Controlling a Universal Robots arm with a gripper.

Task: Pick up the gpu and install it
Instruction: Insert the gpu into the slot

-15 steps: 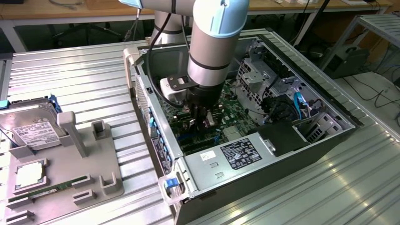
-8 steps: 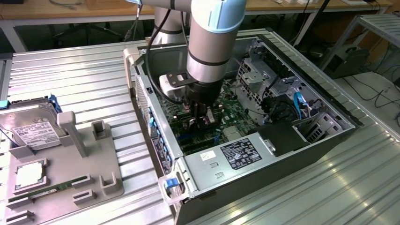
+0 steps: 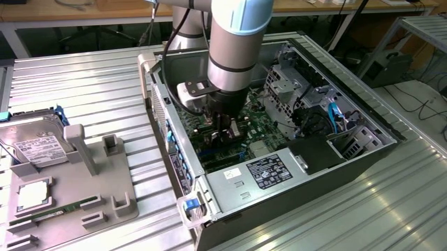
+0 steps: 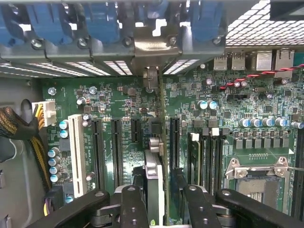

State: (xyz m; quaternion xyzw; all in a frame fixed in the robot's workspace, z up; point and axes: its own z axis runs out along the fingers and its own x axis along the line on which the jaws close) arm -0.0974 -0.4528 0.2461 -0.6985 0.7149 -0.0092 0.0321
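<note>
Black fingers [image 4: 133,209] of the hand [image 4: 164,206] fill the lower middle of the wrist view, clamped partway closed on the gpu [image 4: 154,175], which stands edge-on between them. Card runs up the frame centre toward its silvery bracket [image 4: 151,47] at the rear slot openings, upper centre. It sits over the motherboard [image 4: 237,104], in line with the black expansion slots [image 4: 116,147]; whether the edge connector is fully seated cannot be told.

Exterior view: arm reaches down into the open PC case [image 3: 363,125] at frame centre, hand [image 3: 225,128] low over the board. Hard drive [image 3: 31,144] rests in the grey holder [image 3: 84,193] on the tabletop [image 3: 91,83], left of frame.

Risks, as judgement: card slightly off the slot would jam or bend on a downward push; bracket could catch the rear frame; tilt in the grip could seat one end only.
</note>
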